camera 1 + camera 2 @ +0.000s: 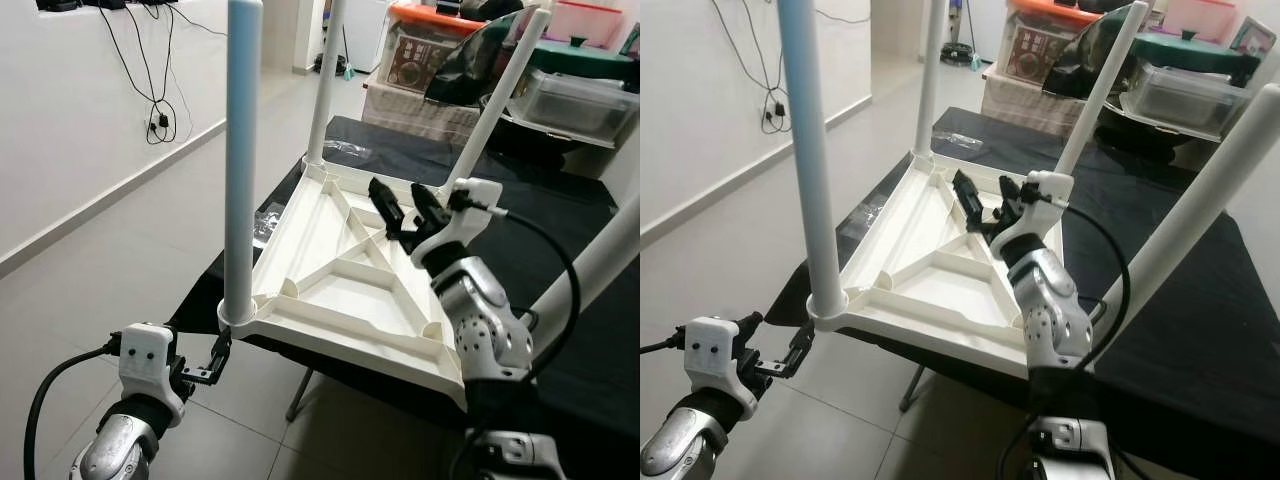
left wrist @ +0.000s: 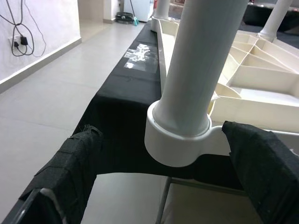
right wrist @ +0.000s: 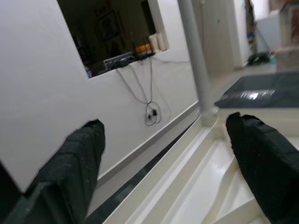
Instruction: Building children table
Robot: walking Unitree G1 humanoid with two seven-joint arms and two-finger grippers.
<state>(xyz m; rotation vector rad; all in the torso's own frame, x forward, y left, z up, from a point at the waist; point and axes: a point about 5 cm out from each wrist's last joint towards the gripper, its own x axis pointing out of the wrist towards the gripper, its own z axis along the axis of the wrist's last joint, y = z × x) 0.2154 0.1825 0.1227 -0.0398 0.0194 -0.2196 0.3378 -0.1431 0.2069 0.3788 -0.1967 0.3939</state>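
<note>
A white children's table top [image 1: 345,290] lies upside down on a black-covered table [image 1: 560,230], its ribbed underside facing up. All of its white legs stand upright in the corner sockets: near left [image 1: 243,150], far left [image 1: 325,90], far right [image 1: 497,100], near right [image 1: 600,260]. My left gripper [image 1: 216,360] is open just below and in front of the near-left corner socket [image 2: 180,140]; its fingers [image 2: 70,172] sit either side of the socket without touching it. My right gripper [image 1: 405,213] hovers open over the far part of the underside, holding nothing.
Plastic storage boxes [image 1: 575,100] and a basket [image 1: 425,50] are stacked behind the table at the back right. A white wall with hanging cables [image 1: 158,120] runs along the left, beside bare tiled floor [image 1: 120,250]. A clear plastic bag [image 1: 268,218] lies on the black cover by the tabletop's left edge.
</note>
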